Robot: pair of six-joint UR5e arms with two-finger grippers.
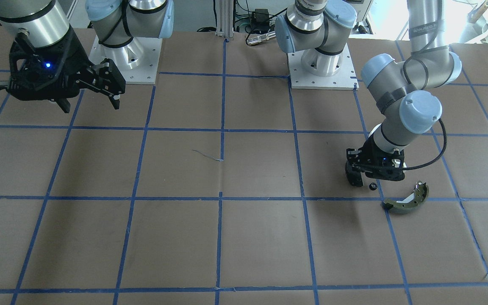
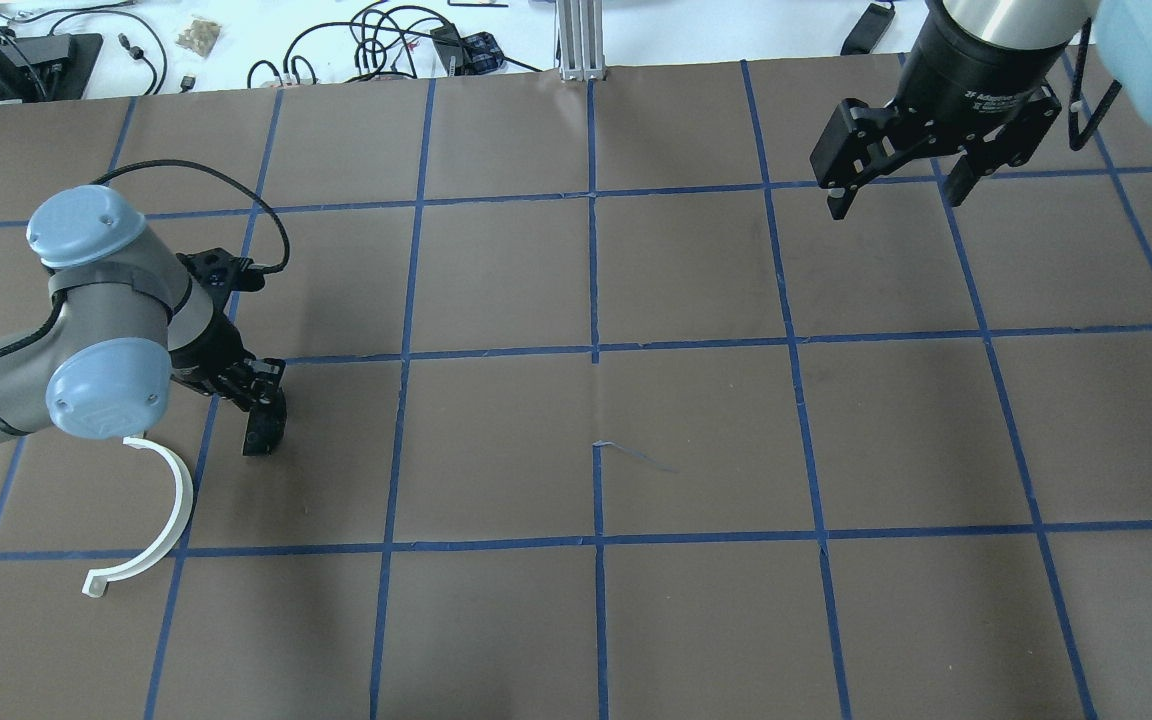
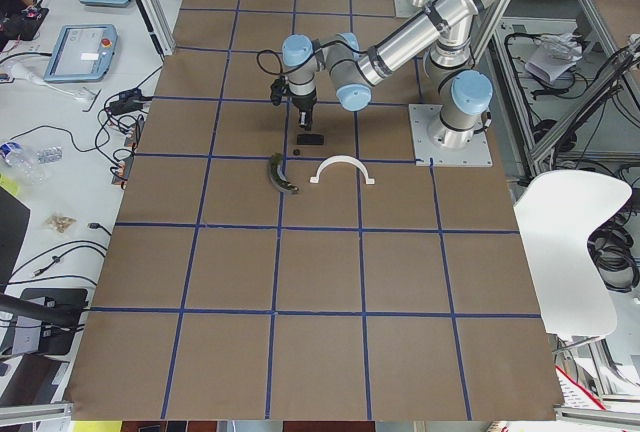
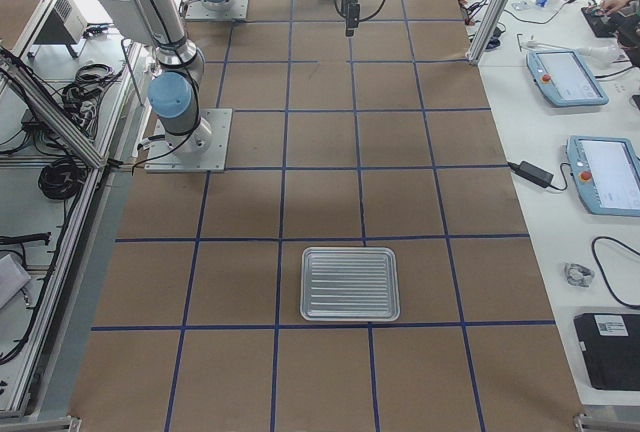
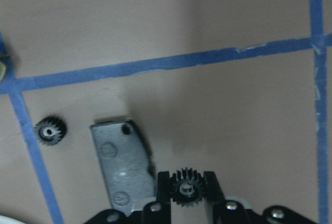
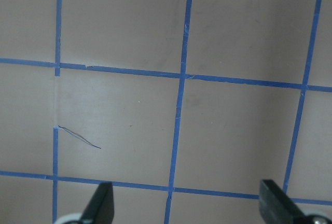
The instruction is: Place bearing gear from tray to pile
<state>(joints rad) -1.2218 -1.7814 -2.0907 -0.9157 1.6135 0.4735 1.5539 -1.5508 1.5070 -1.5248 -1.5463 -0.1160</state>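
My left gripper (image 5: 185, 187) is shut on a small black toothed bearing gear (image 5: 185, 189) and holds it low over the table, beside the pile. In the left wrist view a second small black gear (image 5: 50, 129) lies on the paper, and a black rectangular pad (image 5: 122, 164) lies just left of the fingers. The olive-green brake shoe (image 1: 407, 200) and the white half-ring (image 2: 151, 520) lie close by. The ribbed metal tray (image 4: 350, 283) sits far off on the robot's right and looks empty. My right gripper (image 2: 901, 190) is open and empty, high above the table.
The table is brown paper with a grid of blue tape (image 1: 220, 197). Both arm bases (image 1: 322, 70) are bolted along the robot's side. Cables and teach pendants (image 4: 605, 172) lie beyond the far edge.
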